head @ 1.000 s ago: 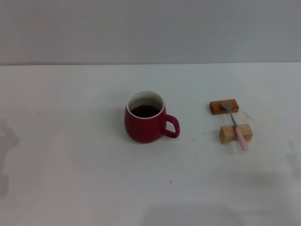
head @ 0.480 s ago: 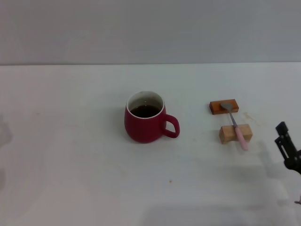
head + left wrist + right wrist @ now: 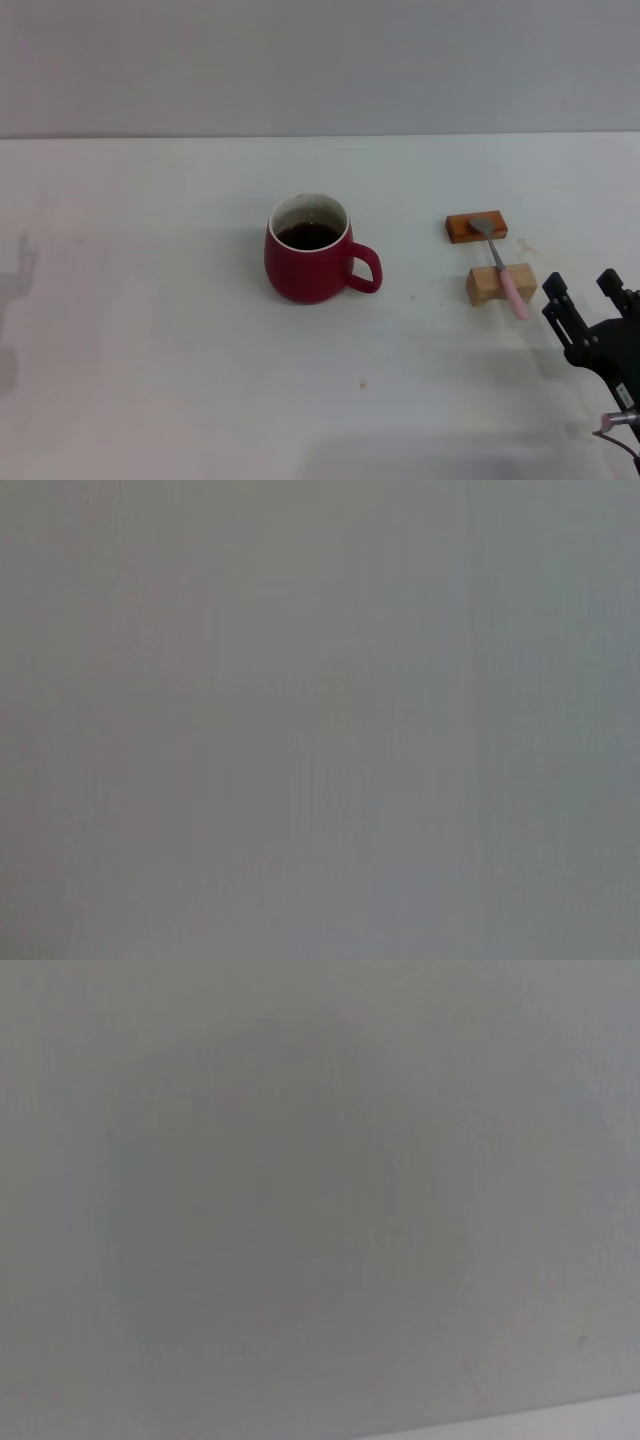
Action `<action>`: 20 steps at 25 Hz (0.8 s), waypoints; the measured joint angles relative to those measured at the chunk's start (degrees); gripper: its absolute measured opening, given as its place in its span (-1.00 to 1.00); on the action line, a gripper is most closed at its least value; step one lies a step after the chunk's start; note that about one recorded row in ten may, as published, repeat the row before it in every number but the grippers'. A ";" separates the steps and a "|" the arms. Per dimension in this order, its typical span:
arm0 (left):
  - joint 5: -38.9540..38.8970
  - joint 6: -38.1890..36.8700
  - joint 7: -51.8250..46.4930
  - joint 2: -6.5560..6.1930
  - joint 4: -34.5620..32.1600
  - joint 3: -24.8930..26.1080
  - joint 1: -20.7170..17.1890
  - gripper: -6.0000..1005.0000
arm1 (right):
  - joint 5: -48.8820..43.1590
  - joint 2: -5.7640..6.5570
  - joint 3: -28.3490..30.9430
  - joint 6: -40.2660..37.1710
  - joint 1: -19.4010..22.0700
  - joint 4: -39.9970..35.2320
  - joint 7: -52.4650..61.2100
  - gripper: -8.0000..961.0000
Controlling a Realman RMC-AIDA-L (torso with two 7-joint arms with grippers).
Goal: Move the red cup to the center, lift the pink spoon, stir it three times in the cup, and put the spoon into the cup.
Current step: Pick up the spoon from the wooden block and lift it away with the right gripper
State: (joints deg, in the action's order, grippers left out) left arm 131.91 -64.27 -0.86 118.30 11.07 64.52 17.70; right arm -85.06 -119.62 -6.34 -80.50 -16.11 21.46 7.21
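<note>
The red cup (image 3: 311, 253) stands upright near the table's middle, handle toward the right, dark liquid inside. The pink spoon (image 3: 502, 270) lies to its right, its grey bowl on an orange block (image 3: 476, 227) and its pink handle across a tan wooden block (image 3: 500, 284). My right gripper (image 3: 585, 292) is open and empty at the right edge, just right of and nearer than the spoon's handle. My left gripper is out of view; only a faint shadow shows at the far left. Both wrist views show only blank grey surface.
The white tabletop (image 3: 180, 380) stretches around the cup. A grey wall (image 3: 320, 60) runs behind the table's far edge. A tiny speck (image 3: 363, 384) lies in front of the cup.
My right gripper has come further into view from the right edge, moving left and toward the spoon. The cup and spoon have not moved.
</note>
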 joint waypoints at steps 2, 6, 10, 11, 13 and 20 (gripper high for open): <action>0.01 0.01 0.00 0.00 0.00 0.34 0.03 0.22 | 0.00 0.00 0.10 1.11 -0.43 -0.04 0.00 0.45; 0.01 0.02 0.00 0.01 0.01 0.86 0.05 0.49 | 0.08 0.11 0.27 4.00 -1.56 -0.17 0.21 0.45; 0.01 0.02 0.00 0.08 0.06 0.91 0.05 0.61 | -0.01 0.06 0.16 4.85 -2.00 -0.01 0.06 0.45; 0.01 0.00 -0.01 0.09 0.08 0.91 0.05 0.61 | -0.01 0.04 0.03 4.94 -2.05 0.06 0.04 0.45; 0.01 -0.15 -0.01 0.09 0.09 0.91 0.05 0.61 | -0.02 0.02 -0.27 5.15 -2.13 0.41 0.04 0.45; 0.01 -0.24 -0.02 0.09 0.07 0.88 0.05 0.61 | -0.67 0.00 -0.42 6.47 -1.88 0.88 0.01 0.44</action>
State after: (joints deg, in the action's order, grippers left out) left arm 131.92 -64.50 -0.88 118.39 11.14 65.39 17.75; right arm -85.72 -119.62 -6.76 -74.02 -18.00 22.33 7.21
